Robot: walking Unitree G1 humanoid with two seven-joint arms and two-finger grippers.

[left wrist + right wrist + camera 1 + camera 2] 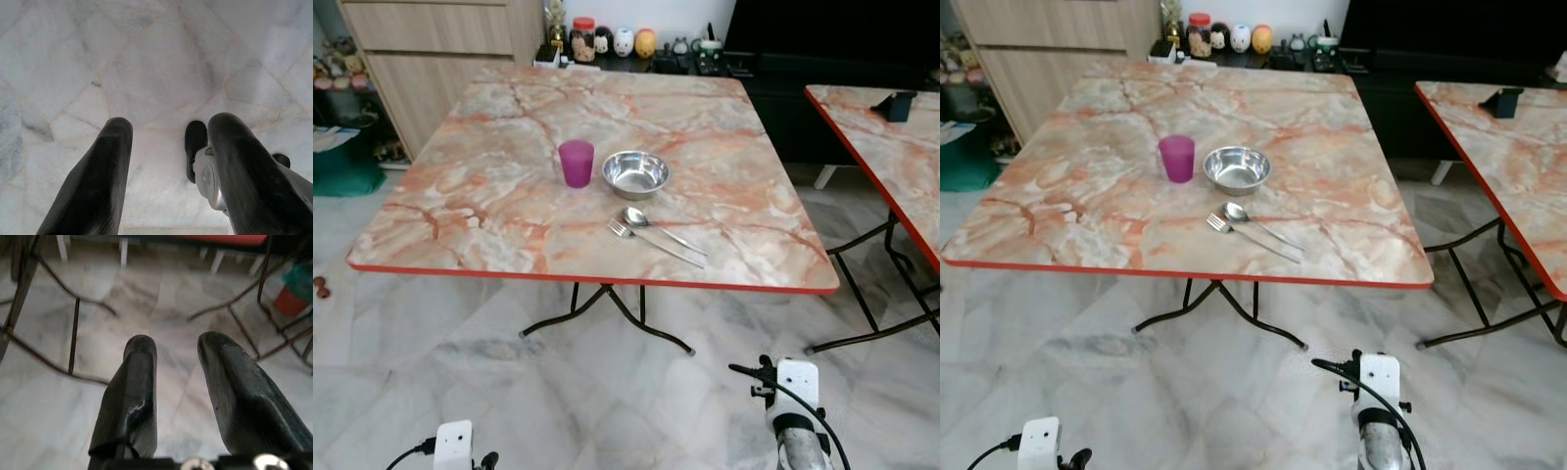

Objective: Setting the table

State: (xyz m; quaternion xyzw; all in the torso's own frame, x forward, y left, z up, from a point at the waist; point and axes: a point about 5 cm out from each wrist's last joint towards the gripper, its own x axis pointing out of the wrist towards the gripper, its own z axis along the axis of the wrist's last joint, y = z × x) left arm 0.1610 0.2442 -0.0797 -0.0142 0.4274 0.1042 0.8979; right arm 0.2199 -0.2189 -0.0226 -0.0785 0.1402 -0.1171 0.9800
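1. Where the marble-patterned table (489, 196) reaches its middle, a purple cup (576, 163) stands upright with a steel bowl (635, 173) just beside it, the two close but apart
2. Nearer the table's front edge, a spoon (651, 226) and a fork (646, 241) lie side by side, angled toward the front right corner, just in front of the bowl
3. The tabletop is pink and orange veined with a thin red rim, carried on black folding metal legs (607, 313)
4. A second table (891, 166) of the same pattern stands well apart to the right, with a small dark object (898, 105) near its back edge
5. Behind the first table's back edge runs a low dark shelf holding small figurines and jars (612, 41); a light wooden cabinet (431, 59) stands beyond the back left corner
6. The floor (460, 362) is pale grey-white marble tile
7. The left gripper (168, 142) hangs low over the floor tiles, its two black fingers spread apart with nothing between them
8. The right gripper (176, 352) also hangs low, pointing at the floor and the black table legs, its fingers parted and holding nothing
9. Both arms sit below the table's front edge, well apart from the tableware
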